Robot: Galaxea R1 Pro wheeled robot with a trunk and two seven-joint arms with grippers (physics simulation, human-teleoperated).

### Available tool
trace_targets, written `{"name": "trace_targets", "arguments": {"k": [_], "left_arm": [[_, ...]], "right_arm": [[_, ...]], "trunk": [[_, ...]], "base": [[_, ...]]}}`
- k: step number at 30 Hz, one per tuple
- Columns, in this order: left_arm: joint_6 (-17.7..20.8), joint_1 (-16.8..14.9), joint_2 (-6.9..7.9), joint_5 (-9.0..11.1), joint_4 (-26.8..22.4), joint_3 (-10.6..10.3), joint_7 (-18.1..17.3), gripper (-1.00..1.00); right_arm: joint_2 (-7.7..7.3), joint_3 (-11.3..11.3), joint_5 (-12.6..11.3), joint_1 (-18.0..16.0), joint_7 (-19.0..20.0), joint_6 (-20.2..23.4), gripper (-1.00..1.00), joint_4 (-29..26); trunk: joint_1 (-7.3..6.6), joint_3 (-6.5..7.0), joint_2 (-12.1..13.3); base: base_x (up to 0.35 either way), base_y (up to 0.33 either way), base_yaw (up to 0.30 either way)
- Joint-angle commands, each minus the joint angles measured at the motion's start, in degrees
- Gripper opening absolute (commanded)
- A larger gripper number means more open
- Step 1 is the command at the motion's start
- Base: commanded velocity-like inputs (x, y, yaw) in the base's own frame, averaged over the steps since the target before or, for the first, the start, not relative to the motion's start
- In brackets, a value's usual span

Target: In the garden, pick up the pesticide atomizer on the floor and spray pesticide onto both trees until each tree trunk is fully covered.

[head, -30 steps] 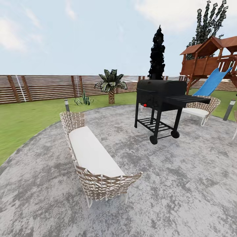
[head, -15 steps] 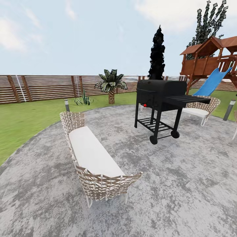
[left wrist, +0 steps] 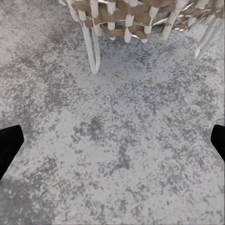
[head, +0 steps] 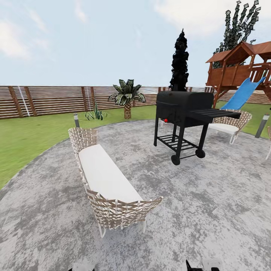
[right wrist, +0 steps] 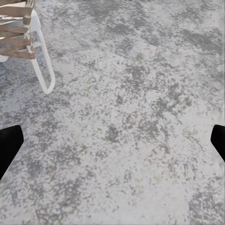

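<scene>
At the bottom edge of my head view only the cut-off tops of my arms poke in, pale on the left and dark and pale on the right, too little to read. My left gripper (left wrist: 112,143) has its two black fingertips (left wrist: 8,145) at opposite edges of its wrist view, spread wide and holding nothing, over the mottled grey round stone patio (left wrist: 117,140); the legs and woven base of the long wicker bench with a white cushion (head: 105,177) are cropped at the edge there. My right gripper (right wrist: 112,143) is just as wide and empty above the same stone, a white bench leg at one corner. Ahead stand a black wheeled barbecue grill (head: 184,113), a wicker chair (head: 229,126) partly behind it, and a wooden playhouse with a blue slide (head: 242,81) cut by the frame. Beyond the patio lie the green grass floor (head: 26,137), the brown slat fence (head: 49,99), a short palm (head: 127,98) and a black cone tree (head: 179,64).
</scene>
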Motion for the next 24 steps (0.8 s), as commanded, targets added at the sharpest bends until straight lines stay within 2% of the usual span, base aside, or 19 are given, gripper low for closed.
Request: {"name": "trace_targets", "arguments": {"k": [1,4,9,15,24], "left_arm": [[-0.93,0.00,0.18,-0.04,0.03,-0.01,-0.01,1.00],[-3.78,0.01,1.28,0.03,0.20,0.00,0.01,1.00],[-5.08,0.01,2.26,0.02,2.12,0.07,0.06,1.00],[-5.27,0.01,2.37,-0.05,2.62,0.08,0.06,1.00],[-5.21,0.01,2.23,-0.07,2.68,0.07,0.15,1.00]], "right_arm": [[-0.01,0.00,0.01,-0.02,-0.03,0.00,1.00,0.01],[-0.04,-0.07,0.08,-0.09,-0.11,-0.01,1.00,0.19],[-0.05,-0.23,-0.01,-0.11,-0.08,0.04,1.00,1.68],[-0.05,-0.74,-0.10,-0.12,0.03,0.07,1.00,4.24],[-0.03,-0.81,-0.09,-0.12,0.27,0.07,1.00,4.71]], "trunk": [[0.00,0.00,0.00],[0.00,0.00,0.00],[0.00,0.00,0.00],[0.00,0.00,0.00],[0.00,0.00,0.00]], "base": [[0.000,0.000,0.000],[0.000,0.000,0.000],[0.000,0.000,-0.169],[0.000,0.000,-0.283],[0.000,0.000,-0.299]]}}
